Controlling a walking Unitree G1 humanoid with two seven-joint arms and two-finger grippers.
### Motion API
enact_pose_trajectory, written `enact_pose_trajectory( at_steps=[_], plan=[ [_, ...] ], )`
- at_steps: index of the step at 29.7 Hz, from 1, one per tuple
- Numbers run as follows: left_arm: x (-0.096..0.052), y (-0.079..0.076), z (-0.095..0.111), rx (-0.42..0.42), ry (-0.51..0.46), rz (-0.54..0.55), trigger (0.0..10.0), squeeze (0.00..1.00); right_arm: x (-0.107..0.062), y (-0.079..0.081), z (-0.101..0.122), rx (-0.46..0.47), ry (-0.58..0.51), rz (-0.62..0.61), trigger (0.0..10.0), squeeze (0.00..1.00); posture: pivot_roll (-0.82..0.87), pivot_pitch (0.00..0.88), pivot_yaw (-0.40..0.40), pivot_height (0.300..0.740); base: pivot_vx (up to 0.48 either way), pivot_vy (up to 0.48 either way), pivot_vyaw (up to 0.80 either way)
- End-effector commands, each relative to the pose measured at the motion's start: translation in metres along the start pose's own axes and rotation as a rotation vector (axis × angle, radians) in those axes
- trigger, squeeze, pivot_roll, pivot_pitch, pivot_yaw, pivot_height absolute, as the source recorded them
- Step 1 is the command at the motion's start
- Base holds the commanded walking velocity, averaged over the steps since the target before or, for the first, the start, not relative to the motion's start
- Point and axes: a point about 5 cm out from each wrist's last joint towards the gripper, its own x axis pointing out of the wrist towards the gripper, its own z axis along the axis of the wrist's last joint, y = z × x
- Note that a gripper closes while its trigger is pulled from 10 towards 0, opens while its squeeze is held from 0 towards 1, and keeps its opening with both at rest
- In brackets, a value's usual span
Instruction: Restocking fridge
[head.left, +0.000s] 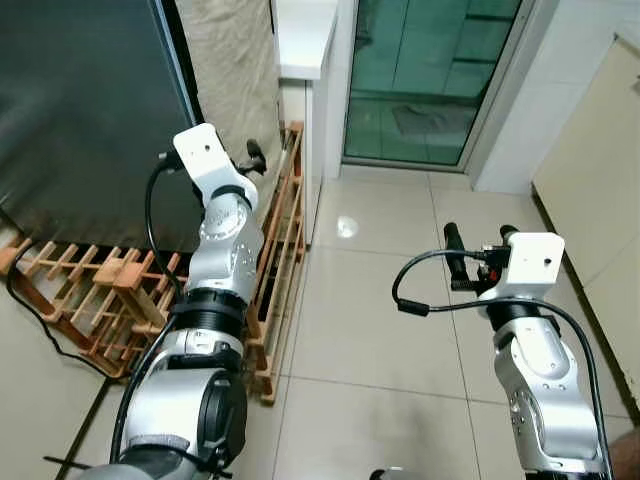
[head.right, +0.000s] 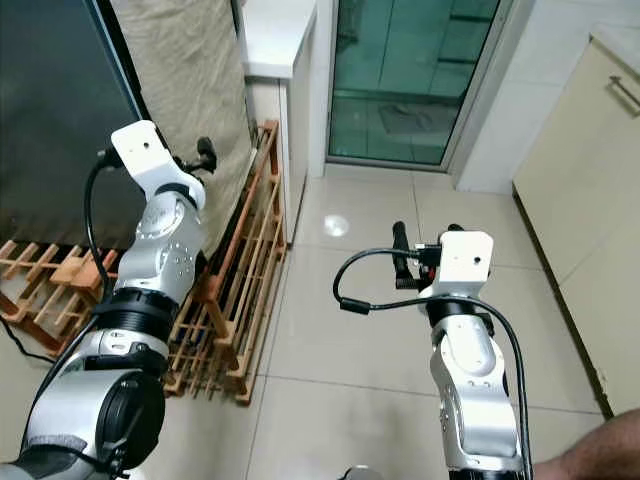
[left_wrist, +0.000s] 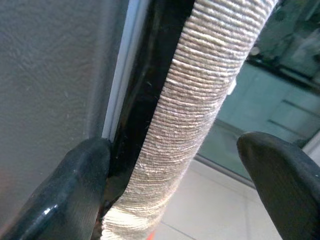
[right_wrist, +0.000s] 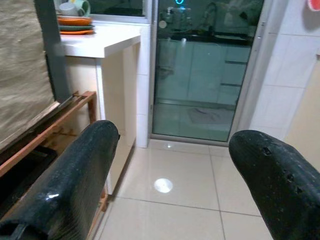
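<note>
The fridge's dark grey door fills the upper left, with a black strip along its edge. A beige woven cloth hangs right beside that edge. My left gripper is raised to it and stands open. In the left wrist view one finger rests against the black strip. The other finger stays clear of the cloth, which runs between them. My right gripper is held out over the tiled floor, open, with nothing between its fingers.
A wooden slatted rack stands under the fridge, beside a white counter bearing plates and a cup. A green glass door stands ahead and a cream cabinet on the right. The tiled floor lies open between.
</note>
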Motion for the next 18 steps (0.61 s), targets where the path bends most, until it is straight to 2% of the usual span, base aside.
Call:
enact_pose_trajectory(
  at_steps=[1, 4, 5, 6, 8, 13, 15, 18],
  plan=[
    [-0.003, -0.033, 0.006, -0.014, -0.003, -0.176, 10.0, 0.0, 0.0, -0.001, 0.003, -0.002, -0.009, -0.005, 10.0, 0.0, -0.18, 0.0, 0.025, 0.74, 0.0, 0.0, 0.0],
    [-0.009, -0.05, 0.001, -0.015, 0.006, -0.269, 10.0, 0.0, 0.0, -0.001, 0.003, -0.001, -0.009, -0.004, 10.0, 0.0, -0.18, 0.0, 0.025, 0.74, 0.0, 0.0, 0.0],
    [-0.013, -0.057, -0.001, -0.041, 0.01, -0.318, 10.0, 0.0, 0.0, -0.001, 0.003, -0.001, -0.009, -0.004, 10.0, 0.0, -0.18, 0.0, 0.025, 0.74, 0.0, 0.0, 0.0],
    [-0.013, -0.057, -0.001, -0.041, 0.01, -0.318, 10.0, 0.0, 0.0, -0.001, 0.003, -0.001, -0.009, -0.004, 10.0, 0.0, -0.18, 0.0, 0.025, 0.74, 0.0, 0.0, 0.0],
    [-0.02, -0.072, -0.003, -0.092, 0.023, -0.448, 10.0, 0.0, 0.0, 0.0, 0.003, 0.0, -0.01, -0.003, 10.0, 0.0, -0.18, 0.0, 0.025, 0.74, 0.0, 0.0, 0.0],
    [-0.032, -0.087, -0.005, -0.131, 0.043, -0.628, 10.0, 0.0, 0.0, -0.001, 0.003, 0.001, -0.009, -0.004, 10.0, 0.0, -0.17, 0.0, 0.024, 0.74, 0.0, 0.0, 0.0],
    [-0.041, -0.097, -0.008, -0.138, 0.058, -0.735, 10.0, 0.0, -0.002, -0.002, 0.002, 0.001, -0.004, -0.006, 10.0, 0.0, -0.17, 0.0, 0.024, 0.74, 0.0, 0.0, 0.0],
    [-0.048, -0.106, -0.008, -0.165, 0.061, -0.819, 10.0, 0.0, -0.003, -0.003, 0.0, 0.001, 0.001, -0.009, 10.0, 0.0, -0.17, 0.0, 0.025, 0.74, 0.0, 0.0, 0.0]
  ],
)
